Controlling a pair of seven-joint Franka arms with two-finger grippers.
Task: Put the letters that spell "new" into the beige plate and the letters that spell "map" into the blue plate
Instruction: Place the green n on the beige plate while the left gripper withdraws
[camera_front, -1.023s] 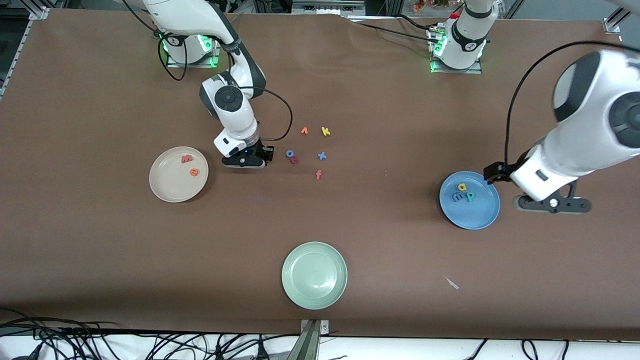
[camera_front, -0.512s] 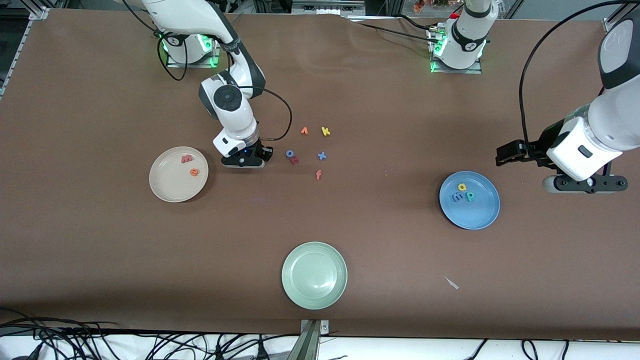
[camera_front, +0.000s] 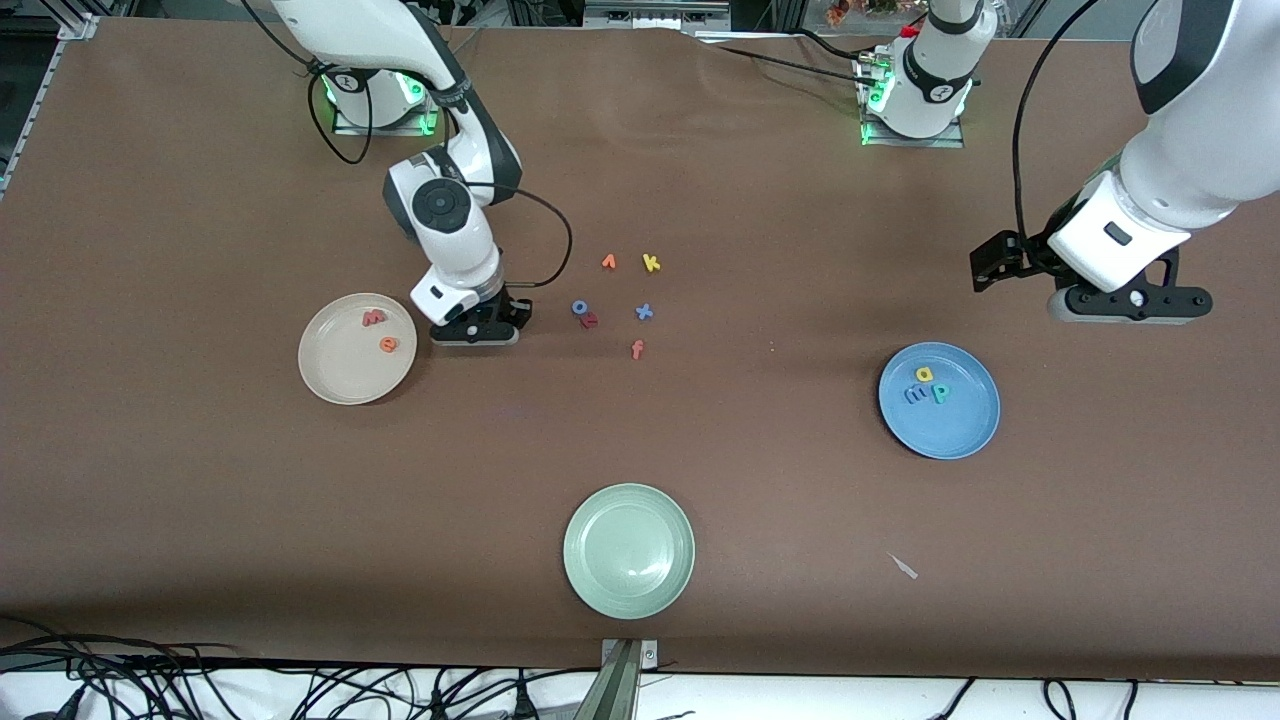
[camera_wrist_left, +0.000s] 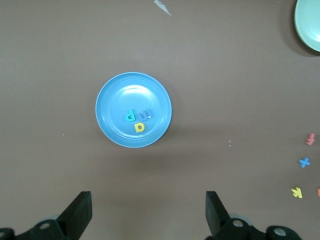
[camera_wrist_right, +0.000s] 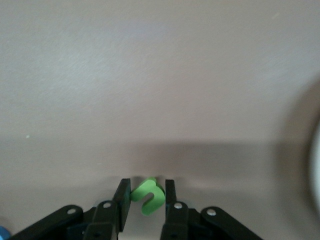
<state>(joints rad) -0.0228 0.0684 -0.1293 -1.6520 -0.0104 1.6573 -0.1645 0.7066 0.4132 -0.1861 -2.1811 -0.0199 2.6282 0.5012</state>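
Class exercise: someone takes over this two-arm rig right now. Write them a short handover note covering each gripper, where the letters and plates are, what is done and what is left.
Right gripper: shut on the green n, beside the beige plate.
Left gripper: open, empty, waiting above the table near the blue plate.
Done: the m, a and p lie in the blue plate; the w and e lie in the beige plate.
Left: carry the green n over the beige plate and release it.
Leave the spare letters mid-table and the pale green plate alone.
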